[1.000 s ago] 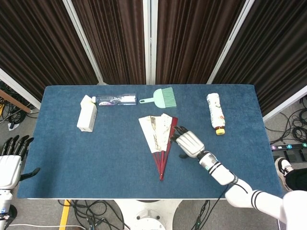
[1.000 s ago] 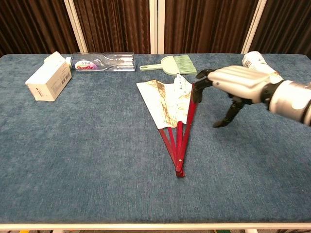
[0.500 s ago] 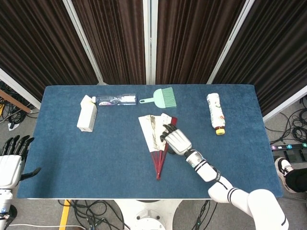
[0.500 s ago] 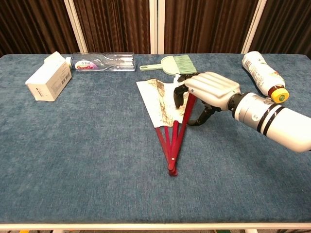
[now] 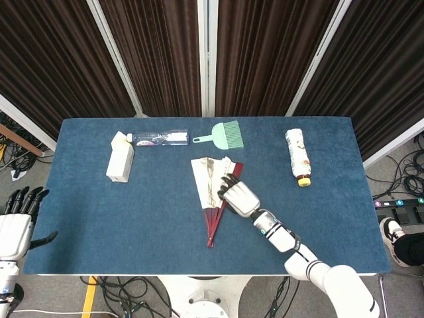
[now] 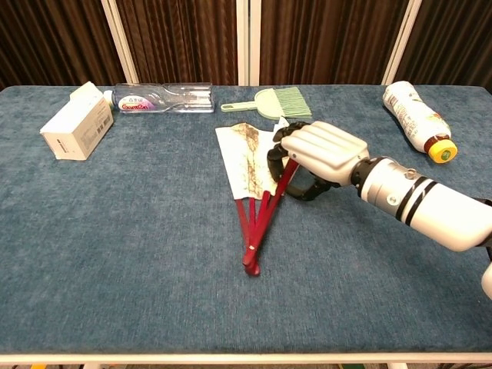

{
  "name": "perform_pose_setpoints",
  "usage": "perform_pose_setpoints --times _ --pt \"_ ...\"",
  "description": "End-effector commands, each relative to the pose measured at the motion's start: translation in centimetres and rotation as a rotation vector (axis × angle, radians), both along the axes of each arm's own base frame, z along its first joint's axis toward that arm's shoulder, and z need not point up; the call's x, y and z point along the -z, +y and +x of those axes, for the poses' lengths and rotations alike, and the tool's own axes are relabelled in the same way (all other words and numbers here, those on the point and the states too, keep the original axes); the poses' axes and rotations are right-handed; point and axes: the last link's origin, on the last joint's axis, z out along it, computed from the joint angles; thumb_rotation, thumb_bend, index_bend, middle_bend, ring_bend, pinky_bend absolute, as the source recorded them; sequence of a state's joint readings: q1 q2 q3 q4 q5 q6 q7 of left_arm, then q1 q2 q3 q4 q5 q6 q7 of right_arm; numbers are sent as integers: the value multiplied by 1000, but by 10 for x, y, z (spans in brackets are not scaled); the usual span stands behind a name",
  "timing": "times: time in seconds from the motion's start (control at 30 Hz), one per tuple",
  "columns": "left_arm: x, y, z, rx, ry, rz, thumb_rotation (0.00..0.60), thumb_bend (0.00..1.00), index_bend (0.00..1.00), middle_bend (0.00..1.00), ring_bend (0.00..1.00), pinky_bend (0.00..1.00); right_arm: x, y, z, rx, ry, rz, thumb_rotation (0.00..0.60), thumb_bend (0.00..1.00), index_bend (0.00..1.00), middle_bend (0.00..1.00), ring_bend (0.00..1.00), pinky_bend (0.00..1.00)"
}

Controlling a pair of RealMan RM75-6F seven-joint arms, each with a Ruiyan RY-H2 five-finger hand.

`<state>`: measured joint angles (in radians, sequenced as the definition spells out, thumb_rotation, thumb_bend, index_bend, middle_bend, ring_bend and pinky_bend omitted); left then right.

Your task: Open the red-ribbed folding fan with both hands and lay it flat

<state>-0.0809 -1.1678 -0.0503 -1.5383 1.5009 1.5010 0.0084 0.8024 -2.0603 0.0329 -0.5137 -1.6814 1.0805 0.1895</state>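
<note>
We see the folding fan [image 6: 254, 181] lying partly open near the middle of the blue table [image 6: 115, 254], its paper leaf toward the far side and its red ribs converging at a pivot on the near side. The right hand [image 6: 319, 154] rests on the fan's right edge, fingers curled down over the outer red rib and the paper beside it; whether the rib is truly gripped or only pressed we cannot tell. From the head view the right hand [image 5: 238, 197] covers the right part of the leaf. The left hand [image 5: 16, 222] sits off the left near corner of the table, well apart from the fan, fingers apart and holding nothing.

Along the far side: a white carton [image 6: 77, 123] at left, a clear plastic bottle [image 6: 161, 98] lying just right of it, a green brush [image 6: 273, 101] far of the fan, and a white bottle with an orange cap [image 6: 415, 119] lying at right.
</note>
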Motion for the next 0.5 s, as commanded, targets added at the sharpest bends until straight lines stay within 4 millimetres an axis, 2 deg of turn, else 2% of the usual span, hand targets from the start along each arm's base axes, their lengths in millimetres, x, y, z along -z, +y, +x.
perform_pose_setpoints --times 0.03,0.13,0.23,0.4,0.5 --pt "-1 4 3 26 -1 0 600 38 121 89 12 66 0 -3 10 -70 20 5 600 656 635 485 244 163" --pt "-3 13 9 63 -35 -4 600 38 123 89 11 66 -9 -10 19 -158 46 -3 600 820 700 537 304 208" --pt "-2 25 18 108 -111 -20 600 38 134 89 12 66 -26 -18 31 -232 43 4 600 918 762 581 361 251" --pt "6 51 40 181 -264 -102 600 38 145 89 12 67 -66 -29 57 -344 28 20 600 929 839 637 434 287" --pt "19 70 54 193 -426 -169 600 38 145 89 12 115 -90 -32 72 -383 39 28 600 927 863 655 451 292"
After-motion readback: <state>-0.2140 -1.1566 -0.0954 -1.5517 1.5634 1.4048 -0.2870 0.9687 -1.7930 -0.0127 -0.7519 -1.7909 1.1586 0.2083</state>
